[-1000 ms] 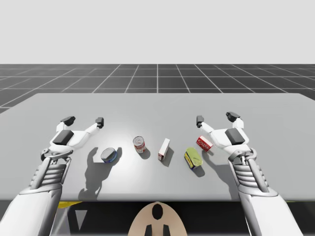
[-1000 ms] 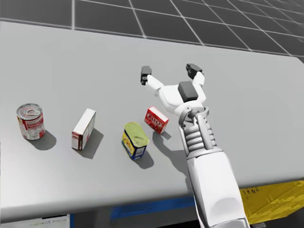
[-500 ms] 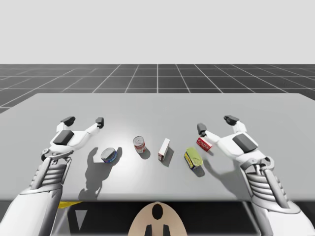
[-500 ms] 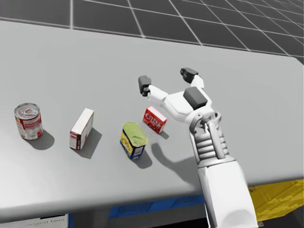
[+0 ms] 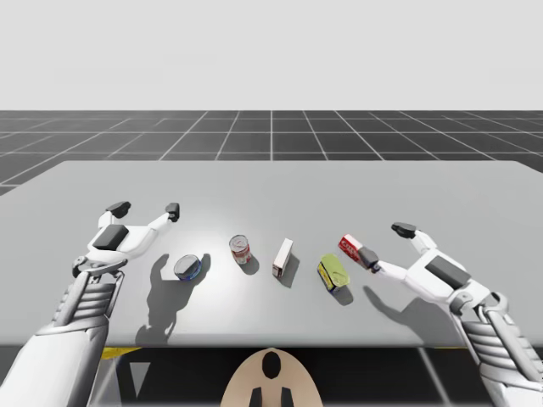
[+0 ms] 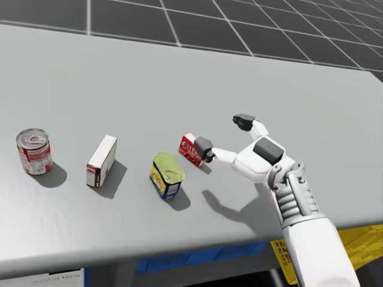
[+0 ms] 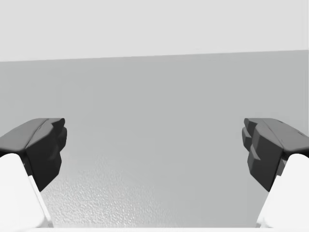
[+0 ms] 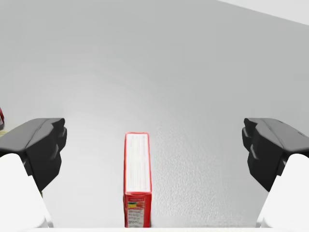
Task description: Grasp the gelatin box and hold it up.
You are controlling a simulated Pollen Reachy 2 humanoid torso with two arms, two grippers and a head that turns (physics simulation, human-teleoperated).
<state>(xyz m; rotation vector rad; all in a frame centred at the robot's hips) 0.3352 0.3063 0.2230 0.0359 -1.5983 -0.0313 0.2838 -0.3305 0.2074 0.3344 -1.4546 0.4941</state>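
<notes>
Our right pincer (image 5: 386, 242) stands wide apart, right of centre in the high view. The gelatin box (image 5: 350, 246), a small red one, rests on the counter (image 5: 271, 182) just to the pincer's left.

In the right wrist view the box sits on its narrow edge between the fingers, touching neither and closer to one than the other. That offset is our main worry. On closing, the nearer finger would likely meet the box first and shove or tip it rather than clamp it.

In the head view one fingertip (image 6: 203, 145) looks almost against the box's end. A stray advance could knock the box towards the yellow-green tin (image 6: 166, 175), which is near it to the lower left.

Our left pincer (image 5: 145, 209), also spread, hovers at the left of the high view, well apart.
</notes>
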